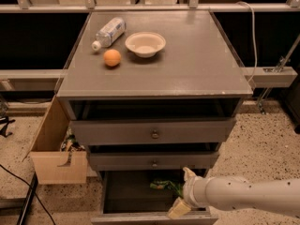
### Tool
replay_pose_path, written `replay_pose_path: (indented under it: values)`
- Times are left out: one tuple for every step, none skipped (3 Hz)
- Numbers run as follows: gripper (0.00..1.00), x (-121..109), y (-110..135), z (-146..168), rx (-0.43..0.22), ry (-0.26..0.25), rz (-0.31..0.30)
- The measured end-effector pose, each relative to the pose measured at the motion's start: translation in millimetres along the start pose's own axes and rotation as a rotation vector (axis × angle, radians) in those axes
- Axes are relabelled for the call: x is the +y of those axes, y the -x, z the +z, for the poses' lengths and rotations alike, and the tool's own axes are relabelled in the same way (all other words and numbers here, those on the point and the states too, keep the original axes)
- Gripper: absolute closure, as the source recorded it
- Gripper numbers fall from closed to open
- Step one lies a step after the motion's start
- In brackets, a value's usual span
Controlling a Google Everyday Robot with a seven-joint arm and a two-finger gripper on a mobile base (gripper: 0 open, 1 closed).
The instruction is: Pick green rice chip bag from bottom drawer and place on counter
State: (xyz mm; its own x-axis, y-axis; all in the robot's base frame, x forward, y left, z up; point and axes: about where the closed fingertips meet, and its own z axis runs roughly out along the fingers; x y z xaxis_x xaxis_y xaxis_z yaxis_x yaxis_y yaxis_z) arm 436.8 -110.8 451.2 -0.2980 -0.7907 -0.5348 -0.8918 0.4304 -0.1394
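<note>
My gripper (183, 191) is at the lower right of the camera view, over the front right part of the open bottom drawer (111, 198). Its two fingers stand apart and hold nothing: one pale finger (189, 174) points up towards the middle drawer (152, 162), and the other, cream-coloured, (177, 209) angles down towards the bottom drawer's front edge.

The green rice chip bag (164, 185) lies inside the bottom drawer, against its dark floor near the back. It is just left of the gripper, at about the height of the gap between the fingers. I cannot tell whether its right end touches the gripper.

Apart from the bag, I see only dark floor in the bottom drawer. The middle drawer and the top drawer (152, 133) above it are pulled out a little; I cannot see inside them.

The white arm (248, 194) comes in from the right edge, nearly level, ending at the gripper's wrist.

On the counter (197, 64) sit a white bowl (145, 43) showing nothing inside, an orange (112, 57) to its left, and a water bottle (108, 32) lying on its side behind the orange. An open box (58, 167) stands on the floor left of the cabinet, with mixed items inside that I cannot make out.
</note>
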Motion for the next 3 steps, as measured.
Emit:
replay_pose_path:
  values:
    - [0.00,-6.3,-6.9,36.8,-0.007,0.006,0.011]
    - [0.00,-14.4,-19.4,71.8,0.019,0.012,0.054]
    - [0.00,-22.3,-36.0,111.5,0.039,0.026,0.114]
